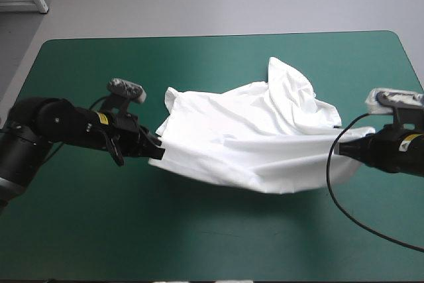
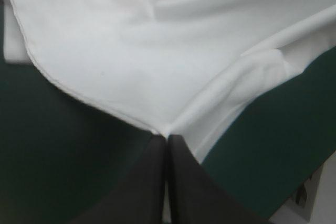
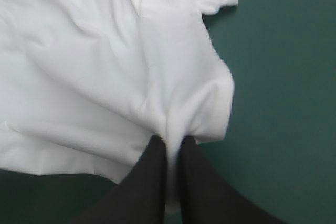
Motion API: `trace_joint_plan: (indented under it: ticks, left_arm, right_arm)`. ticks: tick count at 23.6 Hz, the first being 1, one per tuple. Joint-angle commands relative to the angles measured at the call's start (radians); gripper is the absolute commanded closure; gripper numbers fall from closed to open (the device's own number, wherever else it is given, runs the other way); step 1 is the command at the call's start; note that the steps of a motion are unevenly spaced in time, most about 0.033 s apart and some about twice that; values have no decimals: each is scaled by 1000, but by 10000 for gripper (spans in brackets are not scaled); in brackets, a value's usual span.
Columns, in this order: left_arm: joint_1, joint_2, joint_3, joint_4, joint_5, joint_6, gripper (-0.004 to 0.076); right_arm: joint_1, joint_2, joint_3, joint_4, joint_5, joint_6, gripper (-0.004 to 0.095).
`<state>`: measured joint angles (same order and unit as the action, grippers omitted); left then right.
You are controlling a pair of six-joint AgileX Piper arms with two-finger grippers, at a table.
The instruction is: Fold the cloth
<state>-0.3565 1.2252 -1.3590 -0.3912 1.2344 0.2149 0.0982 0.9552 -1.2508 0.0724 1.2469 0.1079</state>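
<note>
T-shirt [image 1: 252, 137] sits mid-table on the teal-green cover [image 1: 99, 230], strung between the 2 grippers, slightly right of centre. White thin fabric, soft matte surface, no print visible.

Left gripper [image 2: 167, 139]: black fingers pressed together into 1 pointed arch, pinching the shirt at a corner where a stitched hem edge meets a folded-over band of cloth. The hem runs away from the tips as a clean narrow seam line. Fabric beyond it is smooth, only shallow ripples.

Right gripper [image 3: 169, 142]: fingers all but together, a thin wad of cloth between them. Fabric gathers into tight radiating pleats at the tips, then fans out into broad soft creases. A rounded lobe of cloth bulges just beside the tips. A short flap lies farther ahead on the cover.

High view: near edge hangs in a shallow curve between the 2 pinch points, with a shadow under it on the cover. Far side is slack: a crumpled peak toward the right, a small curled flap toward the left, long diagonal folds across the middle. Cover is smooth and flat with rounded corners.
</note>
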Motion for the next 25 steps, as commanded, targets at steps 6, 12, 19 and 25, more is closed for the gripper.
trace_joint_plan:
  ticks: [6, 12, 19, 25]
  left_arm:
    - [-3, -3, -641, -24, 4, 24, 733]
    - [-3, 76, -1018, -35, -125, 88, 733]
    - [-3, 116, -1189, -122, -409, 175, 733]
    - [-3, 116, -1229, -169, -499, 207, 733]
  right_arm:
    - [-4, 96, -610, 99, -146, -132, 927]
    - [-4, 266, -1076, 243, -310, -271, 927]
    - [-4, 378, -1389, 249, -475, -322, 927]
    - [-4, 390, -1467, 249, -494, -320, 926]
